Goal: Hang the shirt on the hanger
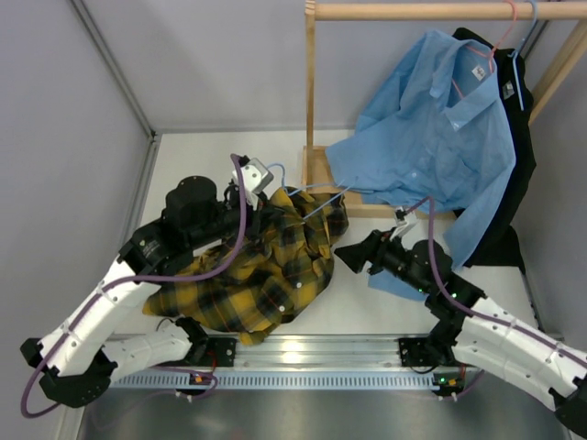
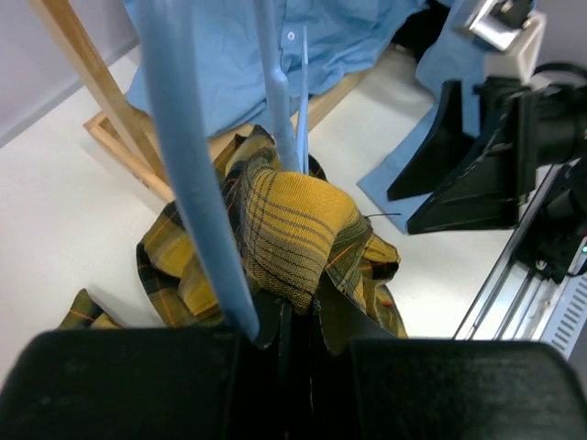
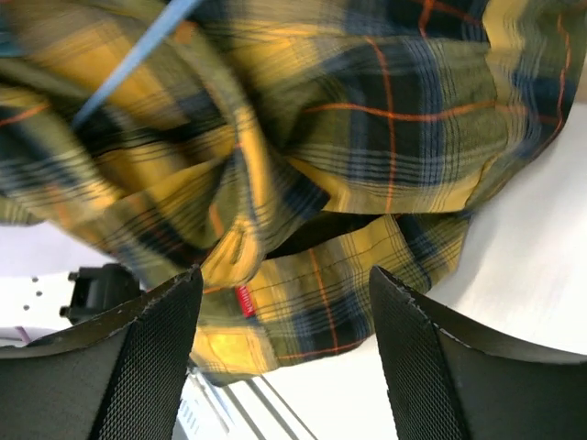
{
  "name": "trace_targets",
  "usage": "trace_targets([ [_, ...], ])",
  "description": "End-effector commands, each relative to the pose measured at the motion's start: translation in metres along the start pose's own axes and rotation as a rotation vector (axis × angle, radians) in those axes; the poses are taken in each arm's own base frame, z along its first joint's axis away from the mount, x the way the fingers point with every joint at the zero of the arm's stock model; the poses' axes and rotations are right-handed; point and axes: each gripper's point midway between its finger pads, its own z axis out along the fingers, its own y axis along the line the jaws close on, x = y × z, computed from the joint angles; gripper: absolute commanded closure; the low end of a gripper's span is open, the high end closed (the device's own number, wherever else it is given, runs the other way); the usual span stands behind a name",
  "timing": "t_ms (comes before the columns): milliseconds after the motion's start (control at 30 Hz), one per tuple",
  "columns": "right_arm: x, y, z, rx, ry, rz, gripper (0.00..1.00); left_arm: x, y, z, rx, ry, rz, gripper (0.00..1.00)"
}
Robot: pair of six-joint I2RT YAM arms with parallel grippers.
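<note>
The yellow-and-black plaid shirt (image 1: 257, 284) lies bunched on the table, its upper part lifted. My left gripper (image 1: 266, 194) is shut on the pale-blue hanger (image 1: 321, 203), whose thin bars run out to the right over the shirt. In the left wrist view the hanger's bar (image 2: 197, 202) ends at my shut gripper (image 2: 298, 321), and plaid cloth (image 2: 293, 225) is draped over the hanger's end right in front. My right gripper (image 1: 347, 257) is open at the shirt's right edge. In the right wrist view it (image 3: 284, 307) is empty, with the shirt (image 3: 367, 137) and a hanger bar (image 3: 138, 55) just ahead.
A wooden rack (image 1: 310, 92) stands at the back right. A light-blue shirt (image 1: 440, 137) on a pink-red hanger (image 1: 477, 60) and a black garment (image 1: 518, 165) hang from it, the shirt's tail reaching the table. A metal rail (image 1: 303, 353) runs along the near edge.
</note>
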Motion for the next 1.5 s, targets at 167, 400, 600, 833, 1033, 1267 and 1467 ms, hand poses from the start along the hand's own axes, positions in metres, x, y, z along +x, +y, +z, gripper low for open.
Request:
trace_targets([
  [167,-0.012,0.045,0.039,-0.21,-0.051,0.15,0.39,-0.043,0.0,-0.009,-0.014,-0.203,-0.045,1.0],
  [400,0.004,0.058,0.052,-0.304,-0.001,0.246,0.5,-0.041,0.001,-0.007,-0.018,-0.223,-0.052,1.0],
  [600,0.003,0.05,0.056,-0.246,-0.01,0.231,1.0,-0.04,0.003,-0.007,-0.029,-0.222,-0.052,1.0],
  [833,-0.036,-0.014,0.052,-0.003,-0.022,0.131,1.0,-0.033,-0.006,-0.042,-0.006,-0.259,-0.026,1.0],
  [1033,-0.077,-0.045,0.055,0.041,0.041,0.085,1.0,-0.006,-0.018,-0.052,0.057,-0.2,-0.004,1.0],
  [1267,-0.112,-0.062,0.06,0.083,0.061,0.051,1.0,0.03,-0.017,-0.055,0.055,-0.075,0.031,1.0],
  [1467,-0.134,-0.066,0.06,0.157,0.062,-0.009,1.0,0.059,-0.003,-0.05,-0.008,0.047,0.036,1.0],
])
